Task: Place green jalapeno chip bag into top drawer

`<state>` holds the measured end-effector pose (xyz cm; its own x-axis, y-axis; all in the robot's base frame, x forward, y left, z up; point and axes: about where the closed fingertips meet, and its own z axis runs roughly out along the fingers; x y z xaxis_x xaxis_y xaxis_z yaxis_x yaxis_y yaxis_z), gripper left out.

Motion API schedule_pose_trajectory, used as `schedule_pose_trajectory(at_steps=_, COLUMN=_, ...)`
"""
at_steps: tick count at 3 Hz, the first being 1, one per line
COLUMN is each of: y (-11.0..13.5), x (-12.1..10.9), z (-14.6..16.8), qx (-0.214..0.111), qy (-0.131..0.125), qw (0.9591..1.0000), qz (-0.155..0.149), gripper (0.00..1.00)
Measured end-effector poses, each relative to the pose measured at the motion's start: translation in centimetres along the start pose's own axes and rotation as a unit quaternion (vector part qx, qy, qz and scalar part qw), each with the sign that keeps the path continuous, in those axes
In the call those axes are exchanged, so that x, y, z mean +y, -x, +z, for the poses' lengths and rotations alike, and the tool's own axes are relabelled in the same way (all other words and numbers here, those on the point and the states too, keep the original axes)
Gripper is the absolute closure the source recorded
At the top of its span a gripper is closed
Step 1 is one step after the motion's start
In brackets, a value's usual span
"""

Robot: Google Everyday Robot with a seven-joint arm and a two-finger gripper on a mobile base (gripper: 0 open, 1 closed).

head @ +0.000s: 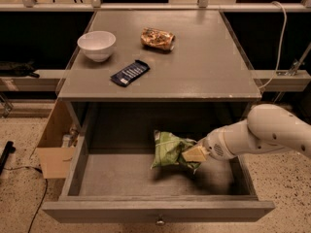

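Note:
The top drawer [155, 209] is pulled wide open under the grey table; its small round knob [159, 222] shows at the front centre. The green jalapeno chip bag [167, 148] is crumpled, light green with white patches, and hangs inside the drawer, just above its floor, right of centre. My gripper [193, 154] reaches in from the right on a white arm and is shut on the bag's right edge.
On the tabletop [204, 67] sit a white bowl [96, 44], a flat dark-blue packet [129, 73] and a brown-gold can lying on its side. An open cardboard box [53, 144] stands on the floor left of the drawer. A white cable [281, 38] hangs at the right.

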<state>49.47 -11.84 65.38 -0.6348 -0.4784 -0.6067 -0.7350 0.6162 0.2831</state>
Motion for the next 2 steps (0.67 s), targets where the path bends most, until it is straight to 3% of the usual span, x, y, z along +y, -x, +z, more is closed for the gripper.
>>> schedule_pose_trajectory(at_steps=1, y=-1.50, x=-1.28, z=1.90, qx=0.012, qy=-0.013, qw=0.9997, qz=0.019, gripper=1.00)
schedule_pose_trajectory(at_steps=2, y=-1.50, x=-1.28, z=1.90, qx=0.012, qy=-0.013, qw=0.9997, qz=0.019, gripper=1.00)
